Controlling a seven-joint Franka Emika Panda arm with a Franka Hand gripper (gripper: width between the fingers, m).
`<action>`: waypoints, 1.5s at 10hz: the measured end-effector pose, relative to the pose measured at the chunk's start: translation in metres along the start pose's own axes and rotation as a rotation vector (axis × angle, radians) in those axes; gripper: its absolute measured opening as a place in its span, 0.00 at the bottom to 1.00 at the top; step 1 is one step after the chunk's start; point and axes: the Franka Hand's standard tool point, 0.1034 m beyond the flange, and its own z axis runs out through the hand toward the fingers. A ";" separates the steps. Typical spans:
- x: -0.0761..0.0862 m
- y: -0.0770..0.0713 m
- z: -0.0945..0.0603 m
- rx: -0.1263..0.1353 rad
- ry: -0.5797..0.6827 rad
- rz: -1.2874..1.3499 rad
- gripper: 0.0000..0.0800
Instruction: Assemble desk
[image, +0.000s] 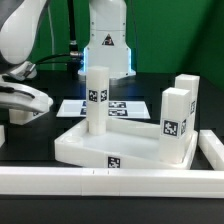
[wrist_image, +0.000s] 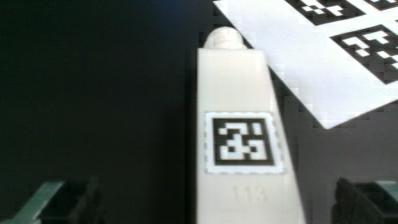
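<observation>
The white desk slab (image: 130, 145) lies flat in the middle of the exterior view. One white leg (image: 96, 100) stands upright at its far corner on the exterior view's left. Two more legs (image: 176, 125) (image: 188, 95) stand upright along its right side. In the wrist view a fourth white leg (wrist_image: 235, 140) with a black-and-white tag lies flat on the black table. My gripper (wrist_image: 217, 196) is open and straddles this leg's near end. Its dark fingers (wrist_image: 54, 196) stand apart from the leg on both sides. In the exterior view the gripper (image: 20, 100) hangs low at the far left, and the lying leg is hidden there.
The marker board (wrist_image: 338, 50) lies just beside the lying leg's far end, and behind the slab in the exterior view (image: 125, 107). A long white border rail (image: 110, 182) runs along the front and turns back at the right (image: 212, 150). The arm's base (image: 108, 45) stands at the back.
</observation>
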 end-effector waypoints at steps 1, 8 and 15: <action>0.002 -0.001 0.001 -0.002 0.001 0.004 0.81; 0.010 -0.012 0.009 -0.013 0.013 0.006 0.36; -0.031 -0.029 -0.043 -0.030 0.030 -0.011 0.36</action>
